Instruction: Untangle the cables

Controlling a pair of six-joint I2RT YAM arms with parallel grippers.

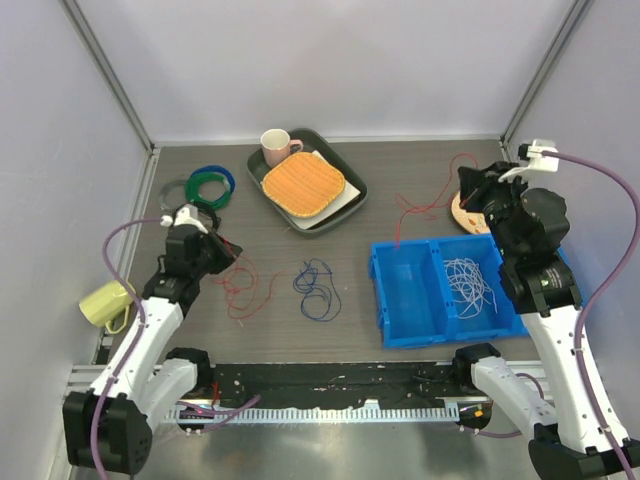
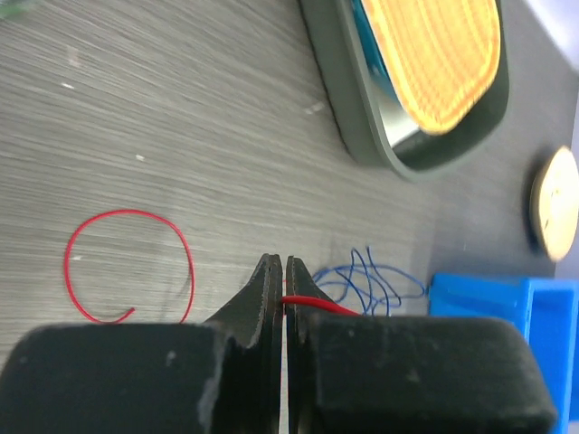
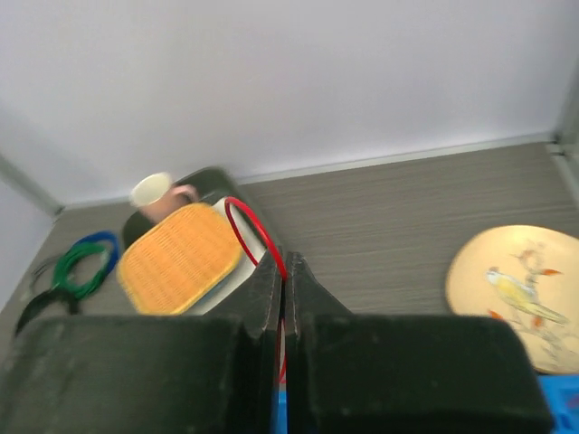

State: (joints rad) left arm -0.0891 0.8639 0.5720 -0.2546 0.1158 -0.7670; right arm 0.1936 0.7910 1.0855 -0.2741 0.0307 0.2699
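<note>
left fingers (image 2: 268, 303) pinching red cable (image 2: 312, 304) | right fingers (image 3: 265, 289) clamped on second red cable (image 3: 246, 226) | blue cable (image 1: 317, 290) loose mid-desk (image 1: 400, 350) | white cable (image 1: 468, 283) in blue bin (image 1: 380, 300), right compartment

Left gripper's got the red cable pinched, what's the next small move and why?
Probably raise the left gripper a little and draw it away from the blue cable. It is shut on the red cable, whose loose loop lies on the table close to the blue one.

Cable (image 1: 468, 282) in right compartment of bin (image 1: 408, 300)
</note>
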